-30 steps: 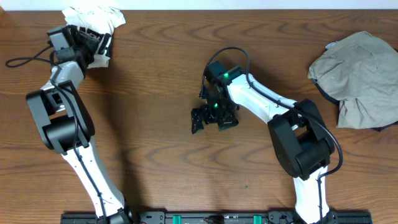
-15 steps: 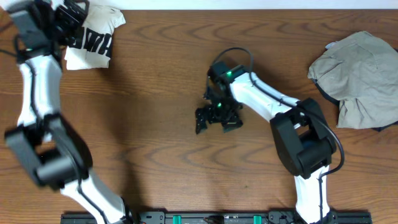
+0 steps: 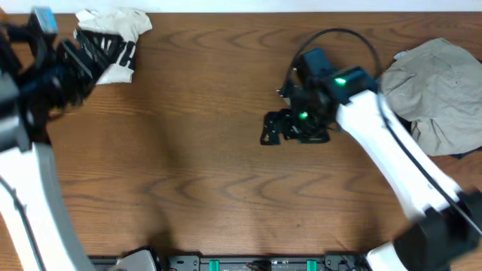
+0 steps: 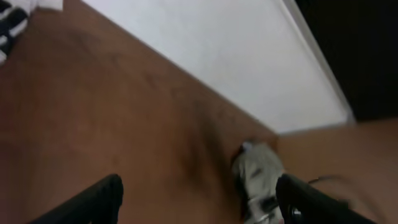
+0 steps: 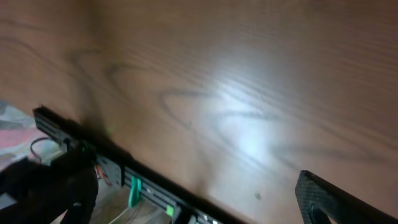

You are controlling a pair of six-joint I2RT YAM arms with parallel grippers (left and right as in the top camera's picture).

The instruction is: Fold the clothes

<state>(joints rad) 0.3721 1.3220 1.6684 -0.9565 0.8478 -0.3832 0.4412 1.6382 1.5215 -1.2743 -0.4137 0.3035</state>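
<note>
– White T-shirt is bunched in the far left corner of the bench, with black lettering showing. My left claw is spread wide with nothing in it. It's high above the bench, well away from the bundle, on its left-edge side.
– Long axis?
– Roughly front to back, as far as I can read a lump. Overhead is smeared on that arm, but there's no contact.
– Right side?
– Right claw is spread too, empty, over bare wood around mid-bench. Grey-beige shirt is heaped at the right edge, toward the far corner. Dark garment pokes out under its near side.
– Which arm takes that one?
– Right, I'd say. The heap lies toward the right edge from that claw, slightly farther back, and well apart from the left arm. It's touching the dark piece, so I'd pinch the grey-beige edge nearest bench centre and drag inward to peel one layer.
– Risk?
– Both layers coming together. Can't tell from here how far they overlap.
</note>
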